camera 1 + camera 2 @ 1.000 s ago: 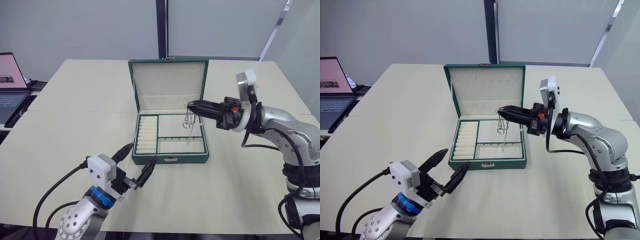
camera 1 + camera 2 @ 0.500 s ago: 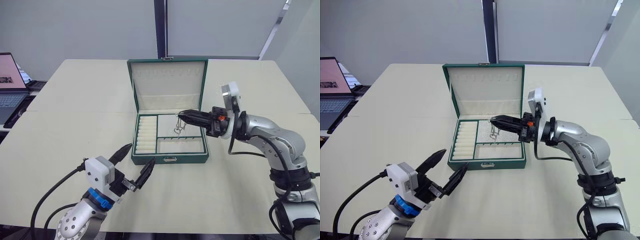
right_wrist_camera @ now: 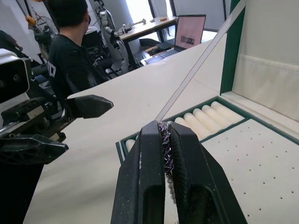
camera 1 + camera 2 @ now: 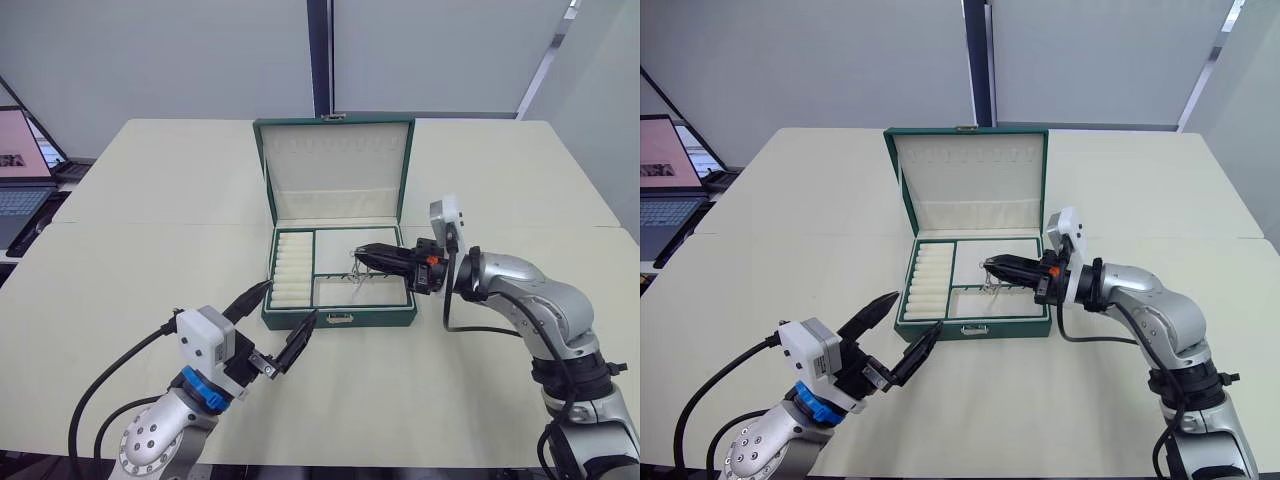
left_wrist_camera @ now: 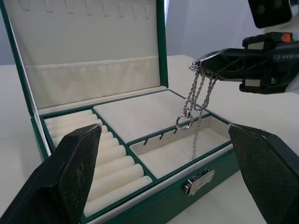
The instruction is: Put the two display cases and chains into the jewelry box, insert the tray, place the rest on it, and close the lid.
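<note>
Your right end effector (image 4: 358, 252) is pinched shut on the chains (image 5: 192, 102), which dangle over the tray (image 4: 335, 268) seated in the jewelry box (image 4: 338, 318) mid-surface, lid (image 4: 335, 170) upright. Release too high and, I judge, the strands could snag the divider or drape across two compartments. That arm reaches in level from the right edge. Your left end effector (image 4: 280, 318) hovers spread, empty, just before the box's front.
</note>
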### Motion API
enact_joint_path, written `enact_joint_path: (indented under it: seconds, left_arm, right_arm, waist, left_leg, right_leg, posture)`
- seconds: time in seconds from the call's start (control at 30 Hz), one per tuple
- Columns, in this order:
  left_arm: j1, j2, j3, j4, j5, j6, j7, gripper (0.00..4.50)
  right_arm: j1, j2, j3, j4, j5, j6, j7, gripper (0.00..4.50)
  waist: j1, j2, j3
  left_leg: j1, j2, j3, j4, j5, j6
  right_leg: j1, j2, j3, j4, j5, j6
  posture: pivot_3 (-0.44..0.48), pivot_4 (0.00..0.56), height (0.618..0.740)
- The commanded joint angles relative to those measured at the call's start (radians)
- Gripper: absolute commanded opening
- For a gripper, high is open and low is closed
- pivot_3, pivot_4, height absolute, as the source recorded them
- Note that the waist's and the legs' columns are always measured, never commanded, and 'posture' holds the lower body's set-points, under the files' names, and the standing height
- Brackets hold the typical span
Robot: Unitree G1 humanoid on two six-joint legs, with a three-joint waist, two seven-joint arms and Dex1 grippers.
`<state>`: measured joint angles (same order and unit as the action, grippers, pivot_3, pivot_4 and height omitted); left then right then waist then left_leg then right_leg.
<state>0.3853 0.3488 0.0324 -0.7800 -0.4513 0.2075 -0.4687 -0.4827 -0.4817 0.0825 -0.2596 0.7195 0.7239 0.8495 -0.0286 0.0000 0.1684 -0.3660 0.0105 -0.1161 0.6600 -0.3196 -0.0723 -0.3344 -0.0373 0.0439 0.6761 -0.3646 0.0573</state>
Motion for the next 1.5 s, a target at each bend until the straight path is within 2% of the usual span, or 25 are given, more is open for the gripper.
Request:
enact_joint_path:
  seconds: [0.03, 0.47, 0.67, 0.7, 0.87, 1.03, 1.13, 1.17, 1.27, 1.43, 1.5]
  left_arm:
    - [-0.008, 0.004, -0.009, -0.011, 0.005, -0.010, 0.001, 4.50]
    - [-0.023, 0.006, -0.015, -0.015, 0.003, 0.001, 0.006, 4.50]
    - [-0.029, 0.006, -0.017, -0.013, 0.002, 0.005, 0.008, 4.50]
    - [-0.030, 0.007, -0.017, -0.011, 0.002, 0.005, 0.008, 4.50]
    - [-0.034, 0.008, -0.018, -0.008, 0.003, 0.009, 0.010, 4.50]
    - [-0.049, 0.007, -0.021, 0.000, 0.003, 0.016, 0.017, 4.50]
    - [-0.058, 0.009, -0.014, 0.004, 0.001, 0.024, 0.022, 4.50]
    - [-0.067, 0.010, -0.005, 0.009, -0.003, 0.031, 0.027, 4.50]
    - [-0.085, 0.026, 0.040, 0.019, -0.017, 0.054, 0.038, 4.50]
    - [-0.093, 0.087, 0.285, 0.090, -0.097, 0.086, 0.048, 4.50]
    - [-0.104, 0.113, 0.343, 0.132, -0.111, 0.088, 0.033, 4.50]
  right_arm:
    - [0.006, 0.004, 0.006, -0.020, -0.022, -0.035, 0.016, 0.00]
    - [0.038, 0.003, 0.054, 0.034, -0.146, -0.117, 0.040, 0.00]
    - [0.048, -0.008, 0.053, 0.018, -0.148, -0.112, 0.061, 0.00]
    - [0.051, -0.013, 0.056, 0.014, -0.150, -0.109, 0.067, 0.73]
    - [0.057, -0.016, 0.049, 0.000, -0.135, -0.097, 0.075, 1.94]
    - [0.054, -0.016, 0.017, 0.000, -0.113, -0.085, 0.072, 3.36]
    - [0.054, -0.020, -0.024, 0.002, -0.093, -0.077, 0.062, 4.35]
    - [0.055, -0.024, -0.053, 0.008, -0.082, -0.074, 0.054, 4.48]
    - [0.066, -0.042, -0.111, 0.014, -0.074, -0.080, 0.038, 4.48]
    - [0.106, -0.081, -0.221, 0.022, -0.078, -0.096, -0.008, 4.48]
    - [0.121, -0.085, -0.241, 0.033, -0.092, -0.110, -0.026, 4.48]
  waist:
    - [0.000, 0.000, 0.000]
    - [0.000, 0.000, 0.000]
    - [0.000, 0.000, 0.000]
    - [0.000, 0.000, 0.000]
    - [0.000, 0.000, 0.000]
    - [0.000, 0.000, 0.000]
    - [0.000, 0.000, 0.000]
    - [0.001, 0.000, 0.000]
    - [0.002, 0.000, 0.000]
    - [0.001, 0.000, 0.000]
    - [0.001, 0.000, 0.000]
  left_leg:
    - [0.000, 0.000, 0.000, 0.000, 0.000, 0.000]
    - [0.000, 0.000, 0.000, 0.000, 0.000, 0.000]
    - [0.000, 0.000, 0.001, 0.000, 0.000, -0.001]
    - [0.000, 0.000, 0.001, 0.000, 0.000, -0.001]
    - [0.000, 0.000, 0.001, 0.000, 0.000, 0.000]
    - [0.000, 0.000, 0.001, 0.000, 0.000, 0.000]
    - [0.000, 0.000, 0.001, 0.000, 0.000, -0.001]
    - [0.000, 0.000, 0.001, 0.000, 0.000, -0.001]
    - [0.000, 0.000, 0.001, 0.000, 0.000, 0.000]
    - [0.000, 0.000, 0.001, 0.000, 0.000, 0.000]
    - [0.001, 0.000, 0.001, 0.000, 0.000, 0.000]
  right_leg:
    - [0.000, 0.000, 0.000, 0.000, 0.000, 0.000]
    - [0.000, 0.000, 0.000, 0.000, 0.000, 0.000]
    - [0.000, 0.000, 0.000, 0.000, 0.000, 0.000]
    - [0.000, 0.000, 0.000, 0.000, 0.000, 0.000]
    - [0.000, 0.000, 0.000, 0.000, 0.000, 0.000]
    - [0.000, 0.000, 0.000, 0.000, 0.000, 0.000]
    - [0.000, 0.000, 0.000, 0.000, 0.000, 0.000]
    - [0.000, 0.000, 0.000, 0.000, 0.000, 0.000]
    - [0.000, 0.000, 0.000, 0.001, 0.000, 0.000]
    - [0.000, 0.000, 0.000, 0.002, 0.000, 0.000]
    - [-0.001, 0.000, 0.000, 0.002, 0.000, 0.000]
  posture:
    - [0.000, 0.150, 0.740]
    - [0.000, 0.150, 0.740]
    - [0.000, 0.150, 0.740]
    - [0.000, 0.150, 0.740]
    - [0.000, 0.150, 0.740]
    - [0.000, 0.150, 0.740]
    - [0.000, 0.150, 0.740]
    - [0.000, 0.150, 0.740]
    - [0.000, 0.150, 0.740]
    - [0.000, 0.150, 0.740]
    - [0.000, 0.150, 0.740]
